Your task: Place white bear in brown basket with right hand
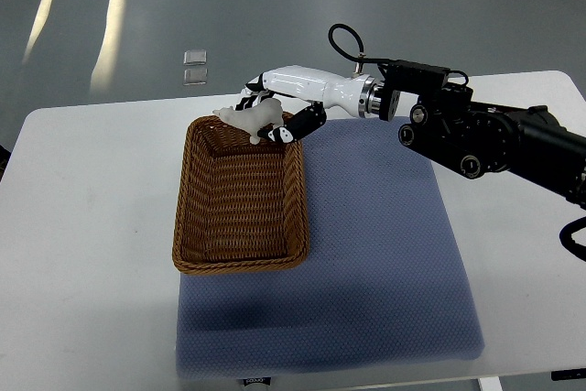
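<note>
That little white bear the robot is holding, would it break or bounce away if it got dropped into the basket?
Probably not. The white bear looks small and soft, so likely light and squashy in the right hand. Its rounded shape might let it tumble a little, but the brown basket has raised woven walls that should stop it.

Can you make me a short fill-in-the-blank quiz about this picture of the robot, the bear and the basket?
1. The right hand grips the white bear above the basket's ____ rim.
2. The brown basket lies partly on a ____ mat.
3. The inside of the basket is ____.
4. The working arm enters from the picture's ____ edge.

Missing words: far; blue; empty; right
</note>
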Robot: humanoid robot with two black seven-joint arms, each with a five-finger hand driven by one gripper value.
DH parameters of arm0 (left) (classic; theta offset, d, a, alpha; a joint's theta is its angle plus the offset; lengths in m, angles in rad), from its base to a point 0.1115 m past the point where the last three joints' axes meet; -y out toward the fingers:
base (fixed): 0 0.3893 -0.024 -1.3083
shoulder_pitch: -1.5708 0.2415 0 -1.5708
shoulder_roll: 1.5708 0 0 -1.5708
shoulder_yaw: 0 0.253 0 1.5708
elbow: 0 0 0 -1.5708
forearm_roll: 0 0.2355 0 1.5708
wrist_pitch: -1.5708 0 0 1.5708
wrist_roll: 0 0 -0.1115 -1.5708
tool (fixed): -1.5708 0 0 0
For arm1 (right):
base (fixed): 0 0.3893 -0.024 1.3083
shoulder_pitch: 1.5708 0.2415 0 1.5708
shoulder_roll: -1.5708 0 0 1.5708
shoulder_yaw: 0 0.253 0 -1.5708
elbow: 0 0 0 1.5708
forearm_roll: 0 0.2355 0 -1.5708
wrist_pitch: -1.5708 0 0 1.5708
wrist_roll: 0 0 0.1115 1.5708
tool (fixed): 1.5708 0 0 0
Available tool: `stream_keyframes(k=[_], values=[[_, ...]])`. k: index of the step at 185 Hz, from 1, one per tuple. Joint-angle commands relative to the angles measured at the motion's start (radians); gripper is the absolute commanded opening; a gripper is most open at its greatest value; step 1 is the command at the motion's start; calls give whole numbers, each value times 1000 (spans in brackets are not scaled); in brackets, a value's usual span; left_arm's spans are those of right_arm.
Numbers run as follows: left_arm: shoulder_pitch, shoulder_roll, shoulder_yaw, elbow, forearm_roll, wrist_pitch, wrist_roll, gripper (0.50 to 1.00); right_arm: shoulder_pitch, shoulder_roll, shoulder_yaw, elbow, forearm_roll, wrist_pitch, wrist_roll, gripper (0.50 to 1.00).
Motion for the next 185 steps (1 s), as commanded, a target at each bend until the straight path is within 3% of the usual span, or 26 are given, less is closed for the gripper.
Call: stream_keyframes(k=[1, 12, 34, 74, 116, 185], values=[[0, 0, 0, 0, 0, 0, 0, 1000, -1, 25, -31, -11, -4, -5, -3, 623], [0, 0, 0, 0, 0, 0, 0, 1000, -4, 25, -41, -17, -4, -9, -3, 682], [0, 0, 0, 0, 0, 0, 0, 1000, -9, 25, -38, -18, -2, -11, -4, 752], [0, 0, 0, 0, 0, 0, 0, 1000, -9, 20, -25, -20, 13, -14, -7, 778], [0, 0, 0, 0, 0, 0, 0, 1000, -12, 6, -5, -29, 49, -71, -9, 787], [-1, 0, 0, 0, 0, 0, 0, 1000, -140, 0, 244, -184, 512, -35, -26, 789]])
